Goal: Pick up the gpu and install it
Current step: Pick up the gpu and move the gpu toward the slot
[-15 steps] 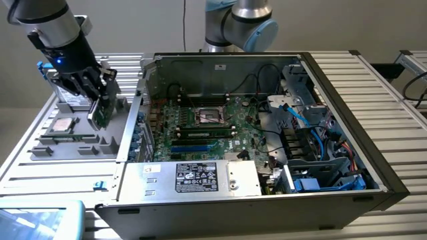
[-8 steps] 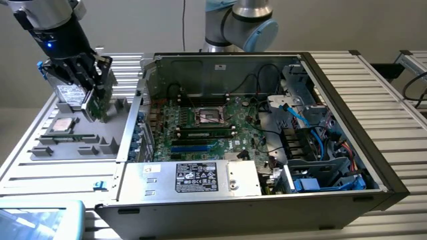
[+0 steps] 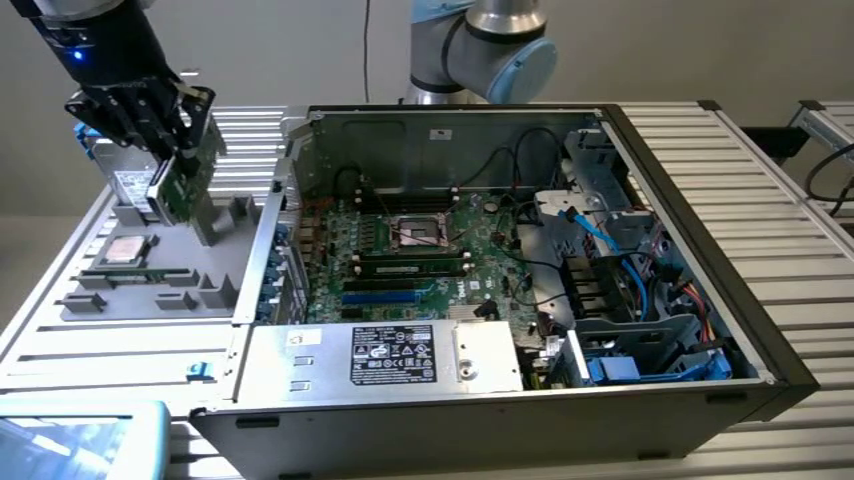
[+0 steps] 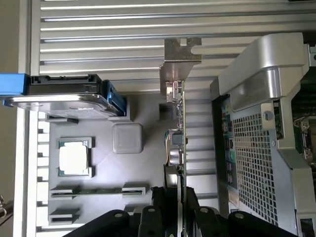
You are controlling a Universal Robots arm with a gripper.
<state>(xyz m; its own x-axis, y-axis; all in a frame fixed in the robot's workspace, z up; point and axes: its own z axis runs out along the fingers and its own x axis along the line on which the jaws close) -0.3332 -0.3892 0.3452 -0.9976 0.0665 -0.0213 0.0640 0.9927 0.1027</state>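
Nearest us, the open computer case (image 3: 400, 135) fills the exterior view's centre. Farther back, at that view's upper left, we see the gripper (image 3: 167, 145) clamped on the gpu (image 3: 178, 190), edge-down over the grey parts tray (image 3: 134, 312).

I see my arm (image 3: 470, 40) as silver tubing with pale blue joint caps (image 3: 523, 66); my gripper (image 3: 171, 140) is black, with jointed fingers (image 4: 157, 210) and 1 blue light (image 3: 78, 52)
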